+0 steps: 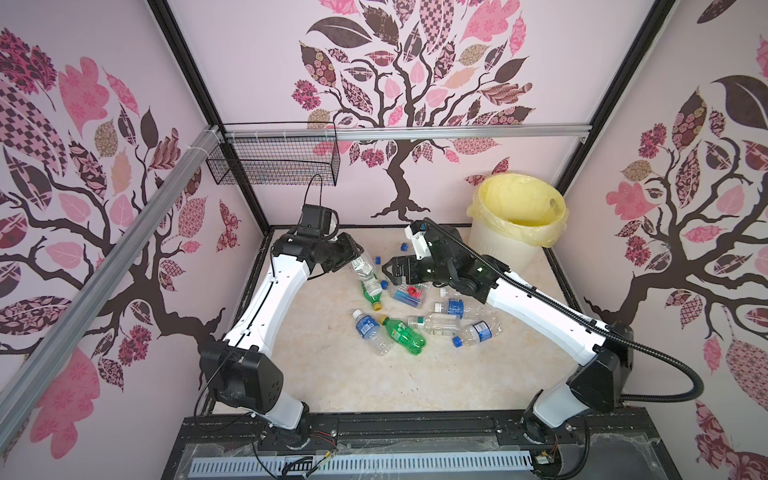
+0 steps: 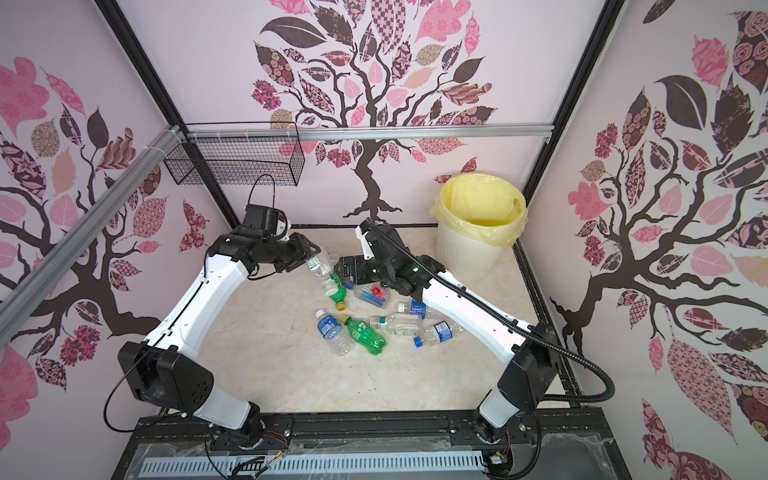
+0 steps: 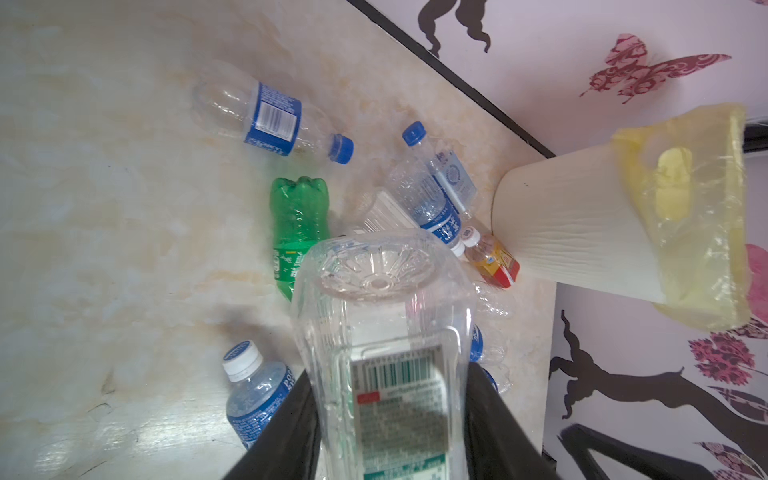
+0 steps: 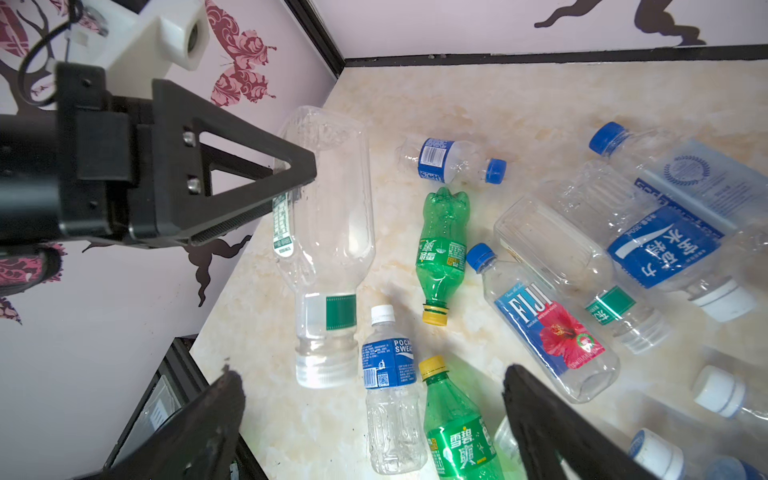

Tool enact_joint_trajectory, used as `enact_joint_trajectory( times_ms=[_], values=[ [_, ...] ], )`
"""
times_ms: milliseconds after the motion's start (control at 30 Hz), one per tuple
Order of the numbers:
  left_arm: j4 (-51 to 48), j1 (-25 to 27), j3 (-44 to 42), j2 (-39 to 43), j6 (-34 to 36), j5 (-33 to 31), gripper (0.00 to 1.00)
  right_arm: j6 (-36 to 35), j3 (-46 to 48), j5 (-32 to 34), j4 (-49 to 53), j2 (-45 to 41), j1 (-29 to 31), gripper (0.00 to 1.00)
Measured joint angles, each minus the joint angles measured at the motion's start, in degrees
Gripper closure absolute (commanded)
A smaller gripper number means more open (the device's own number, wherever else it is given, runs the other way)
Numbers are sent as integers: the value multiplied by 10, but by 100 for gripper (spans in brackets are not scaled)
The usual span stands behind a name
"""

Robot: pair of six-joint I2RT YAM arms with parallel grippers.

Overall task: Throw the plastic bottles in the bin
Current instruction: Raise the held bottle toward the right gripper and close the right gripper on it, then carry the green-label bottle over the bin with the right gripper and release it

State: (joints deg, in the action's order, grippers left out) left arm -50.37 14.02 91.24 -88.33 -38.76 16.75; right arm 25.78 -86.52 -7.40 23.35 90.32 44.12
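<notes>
The left fingers (image 4: 291, 178) are clenched on the flat sides of a clear bottle (image 3: 382, 332) with a green-and-white label. They hold it off the desk (image 1: 353, 374), its base pointing up and its capless neck hanging lower. Facing them, the right fingers (image 1: 390, 271) are spread wide and empty, hovering just beside the held bottle and above the heap. Under both lie the other bottles on their sides: two green ones (image 4: 442, 245), a square one with a red flower label (image 4: 552, 332) and several blue-labelled ones, some touching. The bin (image 1: 494, 245) stands in the far right corner, well apart from the held bottle, with the right arm between them. No bottle shows inside it in either top view. The step in hand looks like the carry after a pick. The next move calls for swinging the bottle across over the bin's rim, clear of the right arm, or passing it to the waiting right fingers, and letting go only above the opening.
</notes>
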Motion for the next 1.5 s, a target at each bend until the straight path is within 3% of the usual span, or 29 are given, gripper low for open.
enact_joint_trajectory(
  times_ms=[400, 667, 967, 1067, 1267, 1500],
  values=[
    [7, 52, 57, 1, -38, 16, 57, 38, 81, -49, -40, -30, 0, 12],
    [16, 70, 62, 1, -56, 20, 57, 42, 82, -57, -58, -30, 0, 30],
    [19, 75, 62, 0, -65, 18, 54, 48, 86, -60, -83, -30, 1, 60],
    [18, 75, 62, 0, -65, 17, 48, 47, 95, -61, -94, -33, 1, 62],
    [5, 77, 73, -4, -82, 13, 20, 45, 107, -48, -82, -47, 2, 65],
    [-61, 75, 235, -47, -78, -9, 3, 40, 76, -26, -22, -57, -7, 66]
  ],
)
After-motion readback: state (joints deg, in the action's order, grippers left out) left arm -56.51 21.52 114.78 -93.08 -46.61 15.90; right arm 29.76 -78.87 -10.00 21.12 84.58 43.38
